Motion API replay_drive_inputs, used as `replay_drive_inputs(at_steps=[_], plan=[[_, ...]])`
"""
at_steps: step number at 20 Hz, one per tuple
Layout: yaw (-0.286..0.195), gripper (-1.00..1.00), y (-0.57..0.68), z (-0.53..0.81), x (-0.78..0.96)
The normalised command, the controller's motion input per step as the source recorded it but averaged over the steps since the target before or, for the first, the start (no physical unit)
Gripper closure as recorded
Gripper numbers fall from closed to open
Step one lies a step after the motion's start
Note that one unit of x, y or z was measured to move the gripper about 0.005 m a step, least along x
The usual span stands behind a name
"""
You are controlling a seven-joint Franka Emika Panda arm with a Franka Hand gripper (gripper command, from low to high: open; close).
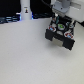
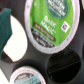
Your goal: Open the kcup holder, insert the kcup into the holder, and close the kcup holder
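White tabletop: black pod drawer under claw; green-topped pod above round slots; claw grip indiscernible.

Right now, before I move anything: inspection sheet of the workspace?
Surface: white table.
Job's things: black kcup holder at the exterior view's right, with its round slots exposed. The green-topped kcup is over the tray, next to an empty slot. Whether the kcup is seated cannot be told.
Clutter: a second pod sits in the tray. A white upright object stands at the far edge, too blurred to name.
Grippers: the gripper is directly above the holder. Whether it is open or shut cannot be told.
Cables: a dark one by the robot arm, at the top of the exterior view.
Surroundings: dark background behind the table.
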Motion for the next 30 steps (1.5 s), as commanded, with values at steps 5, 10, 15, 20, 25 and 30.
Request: replay_drive_inputs(at_steps=[5, 10, 15, 20, 25, 30], plan=[[0.058, -1.0, -0.27, 0.53, 0.39], [0.038, -1.0, -0.43, 0.46, 0.52], [0.048, -1.0, -0.47, 0.32, 0.53], [0.031, -1.0, -0.44, 0.26, 0.61], [0.018, -1.0, -0.38, 0.12, 0.69], [0.035, -1.0, -0.26, -0.01, 0.7]])
